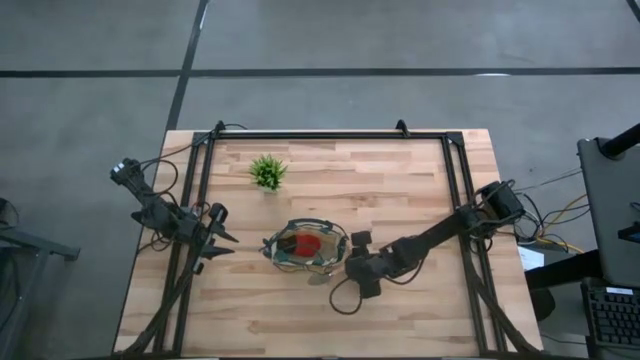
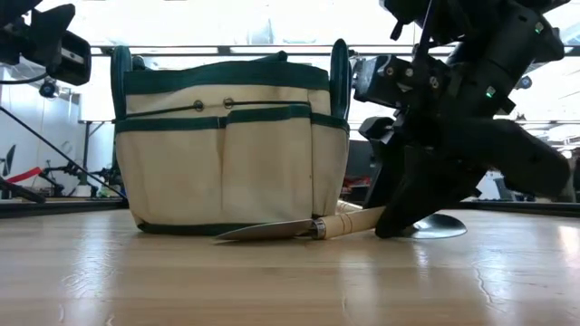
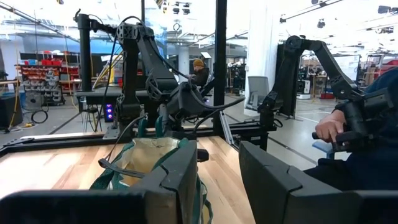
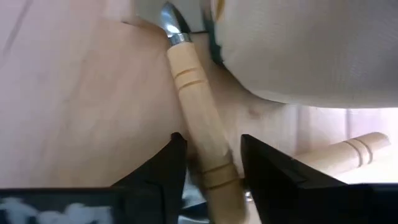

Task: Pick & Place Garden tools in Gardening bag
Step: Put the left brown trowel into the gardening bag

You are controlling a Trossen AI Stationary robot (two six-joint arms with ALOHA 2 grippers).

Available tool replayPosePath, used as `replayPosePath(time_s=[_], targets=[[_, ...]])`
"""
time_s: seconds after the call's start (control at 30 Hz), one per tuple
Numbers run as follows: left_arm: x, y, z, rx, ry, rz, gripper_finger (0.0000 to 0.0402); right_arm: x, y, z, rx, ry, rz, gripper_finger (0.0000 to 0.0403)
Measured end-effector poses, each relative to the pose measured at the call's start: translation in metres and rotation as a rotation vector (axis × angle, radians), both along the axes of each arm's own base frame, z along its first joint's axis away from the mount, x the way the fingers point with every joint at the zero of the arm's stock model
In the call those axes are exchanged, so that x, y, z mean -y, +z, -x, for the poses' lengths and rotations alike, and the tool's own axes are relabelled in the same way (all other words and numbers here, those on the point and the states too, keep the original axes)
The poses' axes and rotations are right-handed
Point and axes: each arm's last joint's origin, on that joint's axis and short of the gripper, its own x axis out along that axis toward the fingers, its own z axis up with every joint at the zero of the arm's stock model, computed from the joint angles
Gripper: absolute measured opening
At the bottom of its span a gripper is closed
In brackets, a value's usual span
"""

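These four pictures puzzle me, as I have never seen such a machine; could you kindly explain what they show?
It is a robot with two dark jointed arms working at a wooden table. One picture looks straight down, one looks level across the tabletop, and two come from cameras on the arms' wrists.

On the table stand a tan gardening bag with green trim and a small spiky green plant. Something red already lies inside the bag.

The right tool is down at the tabletop beside the bag, its two fingers on either side of the wooden handle of a trowel that lies against the bag; I cannot tell whether they grip it. A second wooden handle lies nearby. The left tool waits, open, on the bag's other side.
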Motion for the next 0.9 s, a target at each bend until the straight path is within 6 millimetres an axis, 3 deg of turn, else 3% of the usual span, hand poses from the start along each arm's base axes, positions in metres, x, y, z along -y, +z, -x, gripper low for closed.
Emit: replayPosePath(time_s=[0.23,0.57,0.9], targets=[[0.000,0.000,0.000,-0.001,0.000,-0.001,0.0124,-0.002,0.001,0.000,-0.013,0.032,-0.030,0.0060],[0.000,0.000,0.000,-0.002,0.000,-0.002,0.0124,-0.011,0.011,-0.006,-0.037,0.083,-0.139,0.0065],[0.000,0.000,0.000,-0.002,0.000,-0.002,0.0124,-0.024,0.044,-0.020,-0.087,0.065,-0.165,0.0066]])
